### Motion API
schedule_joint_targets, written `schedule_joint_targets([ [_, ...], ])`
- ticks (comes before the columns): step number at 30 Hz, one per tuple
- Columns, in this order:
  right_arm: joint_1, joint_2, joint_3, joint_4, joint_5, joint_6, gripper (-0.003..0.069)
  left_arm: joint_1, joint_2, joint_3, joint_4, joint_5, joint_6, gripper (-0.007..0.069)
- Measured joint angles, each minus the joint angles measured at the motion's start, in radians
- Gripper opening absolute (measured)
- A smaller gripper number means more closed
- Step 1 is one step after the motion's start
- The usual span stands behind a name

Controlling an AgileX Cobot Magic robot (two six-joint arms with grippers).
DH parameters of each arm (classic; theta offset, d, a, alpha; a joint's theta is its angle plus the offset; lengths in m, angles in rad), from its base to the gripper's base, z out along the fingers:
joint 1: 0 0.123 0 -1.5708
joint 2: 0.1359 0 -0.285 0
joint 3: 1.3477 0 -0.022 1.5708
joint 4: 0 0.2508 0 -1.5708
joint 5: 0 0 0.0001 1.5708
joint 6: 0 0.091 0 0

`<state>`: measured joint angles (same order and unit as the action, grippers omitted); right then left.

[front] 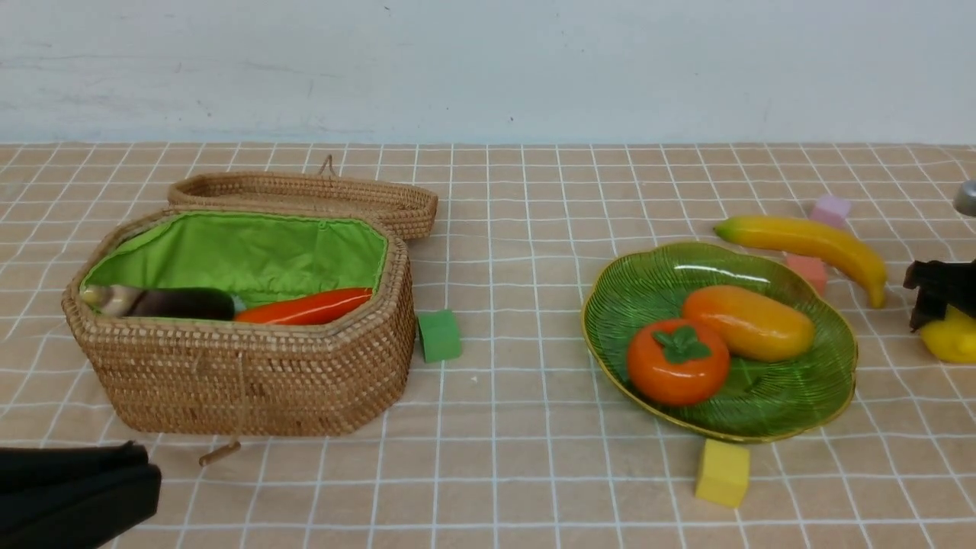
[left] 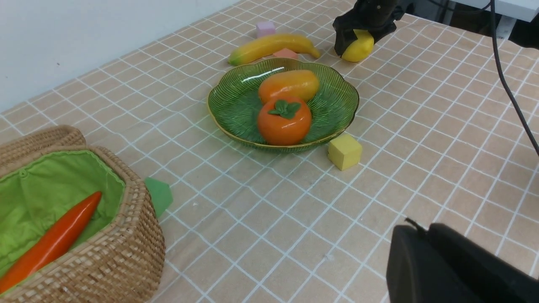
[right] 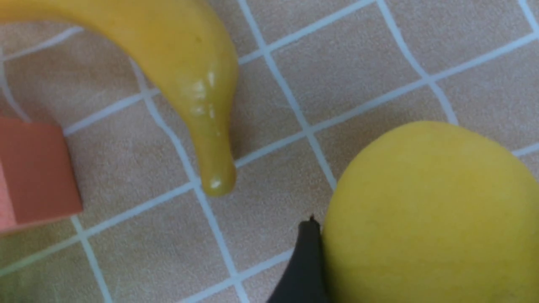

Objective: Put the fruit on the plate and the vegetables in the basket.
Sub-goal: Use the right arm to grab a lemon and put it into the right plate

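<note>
The lemon lay on the cloth at the far right edge of the front view, off the plate, with the right claw set down over it from above; its jaws stood wide, and in the right wrist view one black finger touched the lemon's side. Just up and left of it the banana lay on the cloth too, its tip pointing toward the lemon, the two close but apart. The plate sat right of centre and held the mango and, in front of it and touching it, the persimmon. A pink cube sat between plate and banana, a lilac cube behind the banana, and a yellow cube just below the plate's near rim. At the left the basket stood with its lid thrown back, chili pepper and eggplant lying inside on the green lining. A green cube rested beside its right wall. In the lower left corner the left claw was pinched together, nothing in it.
</note>
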<state>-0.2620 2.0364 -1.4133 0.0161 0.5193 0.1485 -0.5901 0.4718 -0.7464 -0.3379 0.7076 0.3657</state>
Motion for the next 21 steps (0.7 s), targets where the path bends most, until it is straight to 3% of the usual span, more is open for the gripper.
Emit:
schedule_joint_targets([
  [8,0.018,-0.129,0.017,0.057,0.125,-0.046,0.0619,0.000,0.000,0.000,0.000,-0.001,0.000,0.0029],
  [15,0.243,-0.262,0.012,0.287,0.151,-0.296,0.0616,0.000,0.000,0.000,0.000,-0.020,0.000,0.0036],
  [21,0.335,-0.197,0.015,0.274,0.283,-0.319,0.0616,0.000,0.000,0.000,0.000,-0.018,0.000,0.0036],
])
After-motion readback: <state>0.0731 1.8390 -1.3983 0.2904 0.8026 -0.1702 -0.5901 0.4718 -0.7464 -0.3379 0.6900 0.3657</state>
